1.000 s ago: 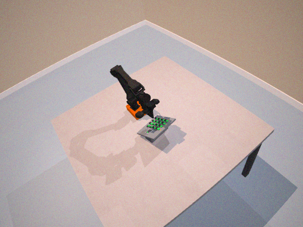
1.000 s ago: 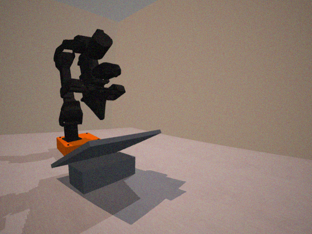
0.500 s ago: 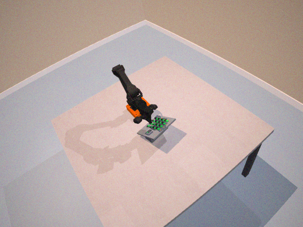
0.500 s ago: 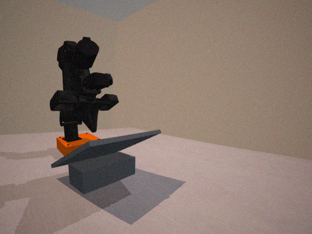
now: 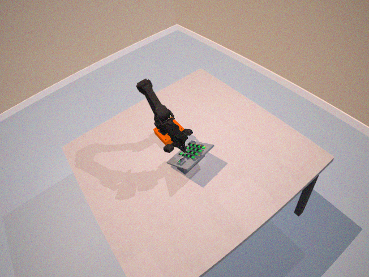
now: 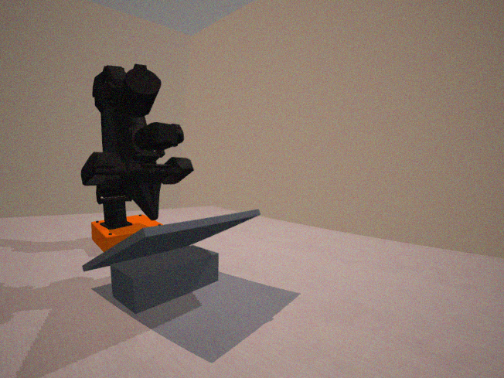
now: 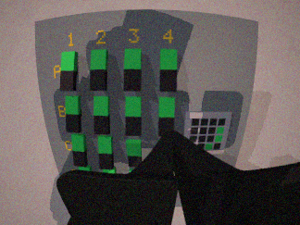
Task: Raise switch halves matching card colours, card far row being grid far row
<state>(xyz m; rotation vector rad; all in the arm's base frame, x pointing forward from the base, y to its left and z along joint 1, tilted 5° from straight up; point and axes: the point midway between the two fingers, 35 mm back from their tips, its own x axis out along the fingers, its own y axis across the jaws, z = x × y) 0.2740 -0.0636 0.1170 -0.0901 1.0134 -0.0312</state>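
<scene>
The grey tilted panel [image 5: 190, 163] [image 6: 181, 236] [image 7: 236, 54] bears a grid of green and dark switches. My gripper [image 5: 185, 150] [image 6: 154, 218] [image 7: 169, 136] is shut and empty, its tips low over column 4, just at the near end of switch B4 [image 7: 167, 108]. Contact is not clear. C4 and most of row D are hidden by the fingers. The card [image 5: 181, 160] [image 7: 208, 131] shows an all dark far row, green in column 4 of the second and third rows, and green in column 3 of the near row; its near left corner is covered. Which halves are raised is hard to tell.
The panel rests on a grey block [image 6: 168, 279] on the pale table [image 5: 246, 166]. The orange arm base [image 5: 162, 136] [image 6: 105, 236] stands close to the panel's near side. Shadows of the arm fall across the table and panel.
</scene>
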